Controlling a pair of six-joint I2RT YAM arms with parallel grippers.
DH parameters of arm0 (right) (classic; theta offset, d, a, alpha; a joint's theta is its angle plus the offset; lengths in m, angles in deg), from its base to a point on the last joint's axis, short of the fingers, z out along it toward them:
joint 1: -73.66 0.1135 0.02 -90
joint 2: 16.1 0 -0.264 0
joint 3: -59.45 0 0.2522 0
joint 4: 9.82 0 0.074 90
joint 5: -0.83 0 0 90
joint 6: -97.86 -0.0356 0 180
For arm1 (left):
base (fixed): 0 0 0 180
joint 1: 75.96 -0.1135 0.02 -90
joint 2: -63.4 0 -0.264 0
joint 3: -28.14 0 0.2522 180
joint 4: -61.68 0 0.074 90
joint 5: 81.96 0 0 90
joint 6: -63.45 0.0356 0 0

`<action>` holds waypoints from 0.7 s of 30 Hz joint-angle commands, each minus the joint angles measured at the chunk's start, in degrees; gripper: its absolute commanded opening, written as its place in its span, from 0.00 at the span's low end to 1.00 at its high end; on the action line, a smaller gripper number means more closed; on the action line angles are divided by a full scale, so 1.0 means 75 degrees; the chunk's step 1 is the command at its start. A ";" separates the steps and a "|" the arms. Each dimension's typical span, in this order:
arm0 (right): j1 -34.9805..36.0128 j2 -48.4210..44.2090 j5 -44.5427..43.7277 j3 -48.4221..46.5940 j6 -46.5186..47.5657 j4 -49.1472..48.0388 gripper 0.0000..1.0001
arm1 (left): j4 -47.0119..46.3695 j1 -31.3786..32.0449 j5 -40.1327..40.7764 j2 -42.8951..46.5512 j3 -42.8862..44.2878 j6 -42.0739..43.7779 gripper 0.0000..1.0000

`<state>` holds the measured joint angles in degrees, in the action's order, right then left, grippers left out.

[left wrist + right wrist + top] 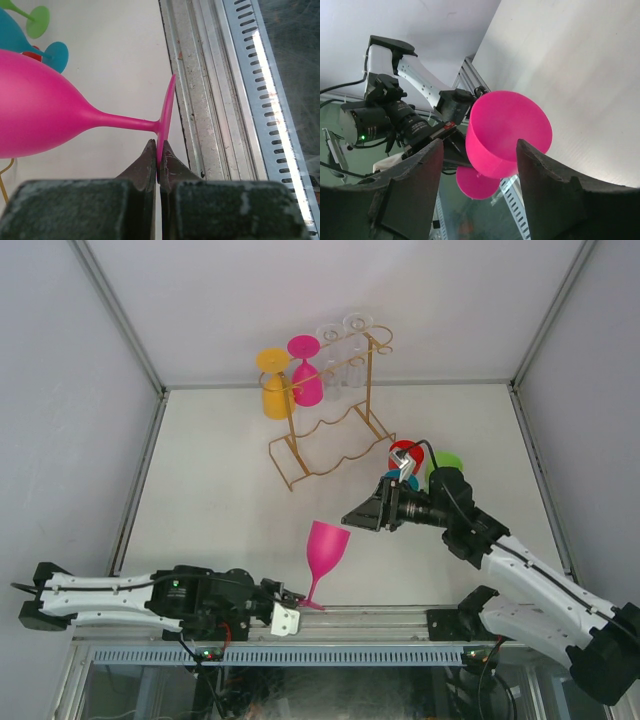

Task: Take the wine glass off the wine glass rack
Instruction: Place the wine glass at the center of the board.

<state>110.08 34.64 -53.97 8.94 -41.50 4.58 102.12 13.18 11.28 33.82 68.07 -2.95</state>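
Note:
The gold wire wine glass rack stands at the back centre, with a yellow, a pink and two clear glasses hanging from its rails. A pink wine glass stands off the rack, tilted over the table's near edge. My left gripper is shut on the rim of its foot; the bowl fills the left part of the left wrist view. My right gripper is open, just right of the bowl, its two fingers framing the bowl in the right wrist view without touching it.
Red, blue and green glasses sit on the table behind my right wrist. The metal rail of the near edge lies right under the held glass's foot. White walls enclose the table on three sides.

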 commanded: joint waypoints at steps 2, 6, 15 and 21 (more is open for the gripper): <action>0.0182 0.0264 -0.0113 -0.0492 -0.0550 -0.0567 0.61 | -0.0471 0.0032 -0.0486 0.0147 0.0012 0.0206 0.00; 0.0387 0.0929 0.0829 -0.0811 -0.0241 -0.0464 0.60 | -0.0491 0.0032 -0.0650 0.0426 -0.0043 0.0146 0.00; 0.1069 0.1604 0.1900 -0.1436 0.0542 0.0038 0.46 | -0.0255 0.0032 -0.0816 0.0716 -0.0081 0.0094 0.00; 0.1142 0.1590 0.2128 -0.1428 0.0730 0.0084 0.43 | 0.0192 0.0030 -0.0954 0.0637 -0.0045 0.0219 0.00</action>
<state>117.91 47.58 -40.68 0.50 -38.29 5.59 102.86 13.34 4.77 38.67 68.07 -2.45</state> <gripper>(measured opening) 0.444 0.012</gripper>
